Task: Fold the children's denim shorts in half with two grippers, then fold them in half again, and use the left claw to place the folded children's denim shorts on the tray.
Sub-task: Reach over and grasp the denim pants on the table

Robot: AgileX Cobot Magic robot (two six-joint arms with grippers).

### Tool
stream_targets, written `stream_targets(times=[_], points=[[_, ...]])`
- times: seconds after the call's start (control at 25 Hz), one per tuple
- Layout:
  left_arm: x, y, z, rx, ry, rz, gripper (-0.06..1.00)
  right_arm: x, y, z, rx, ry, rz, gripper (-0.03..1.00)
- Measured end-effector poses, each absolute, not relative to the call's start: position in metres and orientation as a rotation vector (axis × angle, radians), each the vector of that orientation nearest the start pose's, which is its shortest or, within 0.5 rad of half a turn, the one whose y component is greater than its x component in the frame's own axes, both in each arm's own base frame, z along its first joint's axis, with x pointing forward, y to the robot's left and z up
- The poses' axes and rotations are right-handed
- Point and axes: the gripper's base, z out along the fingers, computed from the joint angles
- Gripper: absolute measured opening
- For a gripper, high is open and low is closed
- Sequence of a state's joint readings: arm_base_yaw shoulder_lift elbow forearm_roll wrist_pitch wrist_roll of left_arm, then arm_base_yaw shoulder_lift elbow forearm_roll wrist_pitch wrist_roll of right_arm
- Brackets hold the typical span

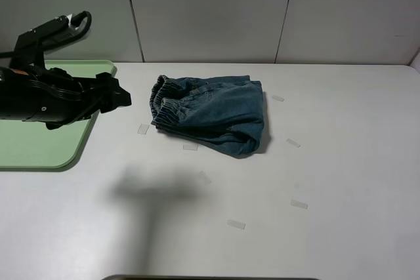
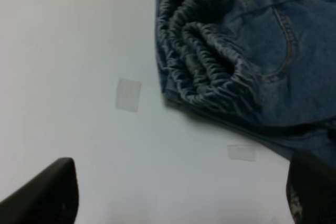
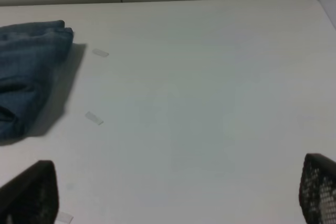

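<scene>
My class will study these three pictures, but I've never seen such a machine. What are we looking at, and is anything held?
A robot with two arms, each ending in a two-fingered end effector. The wide picture comes from a camera mounted high; the other two from cameras on the wrists. On the white table lie folded denim shorts and bits of tape; a green tray sits at the left. The left end effector is open, between tray and shorts. The right end effector is open over the table. Nothing is held.

A robot lab bench: white table (image 1: 341, 162), plain panelled wall (image 1: 210, 11), tape markers (image 1: 235, 224).
</scene>
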State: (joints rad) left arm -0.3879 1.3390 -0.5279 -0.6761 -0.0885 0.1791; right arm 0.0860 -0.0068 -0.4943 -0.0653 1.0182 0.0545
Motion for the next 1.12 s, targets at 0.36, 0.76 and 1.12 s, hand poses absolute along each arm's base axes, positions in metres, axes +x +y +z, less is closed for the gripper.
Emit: stream_targets(times=[0.36,0.76,1.12], points=[[0.244,-0.068,0.211,-0.24,2.321,-0.49,0.79,-0.003,-0.005,0.279,-0.03,1.999,0.013,0.69],[0.257,-0.069,0.192,-0.169,2.381,-0.664,0.79,-0.003,-0.005,0.279,-0.03,1.999,0.013,0.69],[0.29,-0.069,0.146,-0.238,2.505,-0.677,0.79,-0.003,-0.005,0.279,-0.03,1.999,0.013,0.69]])
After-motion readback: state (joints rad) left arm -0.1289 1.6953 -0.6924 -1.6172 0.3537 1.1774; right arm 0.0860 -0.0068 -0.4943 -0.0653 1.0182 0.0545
